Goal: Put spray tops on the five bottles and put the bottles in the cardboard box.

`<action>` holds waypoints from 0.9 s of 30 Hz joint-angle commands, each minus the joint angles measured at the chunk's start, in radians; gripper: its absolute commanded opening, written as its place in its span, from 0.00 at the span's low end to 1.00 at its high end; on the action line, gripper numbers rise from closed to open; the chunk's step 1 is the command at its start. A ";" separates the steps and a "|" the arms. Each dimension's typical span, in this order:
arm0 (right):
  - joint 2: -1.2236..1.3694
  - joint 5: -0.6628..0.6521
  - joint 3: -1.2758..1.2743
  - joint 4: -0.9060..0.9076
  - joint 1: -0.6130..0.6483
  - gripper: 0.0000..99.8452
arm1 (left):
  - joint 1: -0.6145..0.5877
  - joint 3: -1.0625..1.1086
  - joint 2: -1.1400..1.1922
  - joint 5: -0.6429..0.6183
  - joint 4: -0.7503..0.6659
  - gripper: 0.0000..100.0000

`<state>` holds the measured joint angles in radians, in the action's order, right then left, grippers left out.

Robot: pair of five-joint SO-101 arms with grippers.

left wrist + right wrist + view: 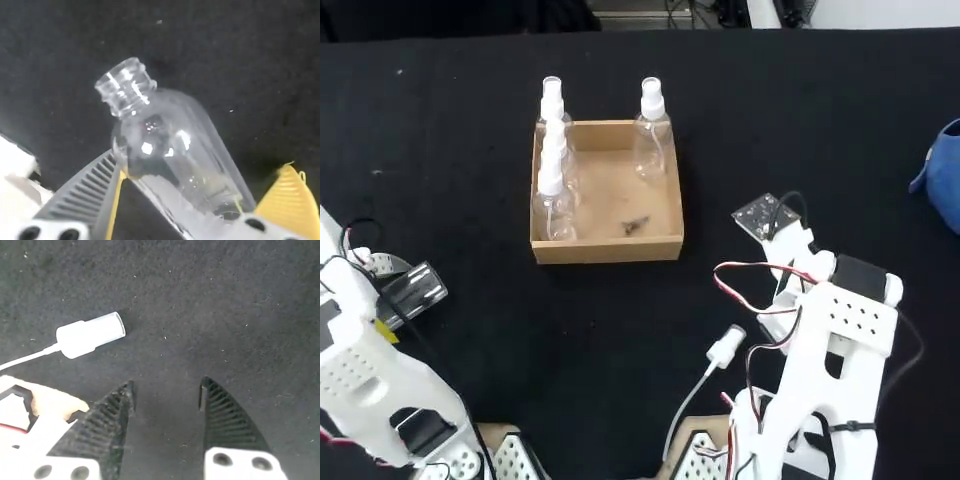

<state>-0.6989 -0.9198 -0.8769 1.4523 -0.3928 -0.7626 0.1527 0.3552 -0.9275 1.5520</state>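
Bottle (170, 145), uncapped, sits clamped in the left gripper (202, 161). The right gripper (167, 382) hangs near a spray top (90, 334), jaws apart.

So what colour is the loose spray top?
The spray top is white, best in right wrist view.

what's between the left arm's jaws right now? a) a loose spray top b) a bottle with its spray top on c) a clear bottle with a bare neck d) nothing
c: the left wrist view shows a clear bottle between the jaws, its threaded neck open with no top on it.
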 commanded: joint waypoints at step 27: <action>-0.038 0.087 0.177 0.080 0.118 0.18 | 0.071 -0.260 0.080 1.430 0.020 0.03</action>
<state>-0.7004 -0.8922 -0.7818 1.5167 -0.3207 -0.7150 -0.0238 0.4227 0.3874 1.5689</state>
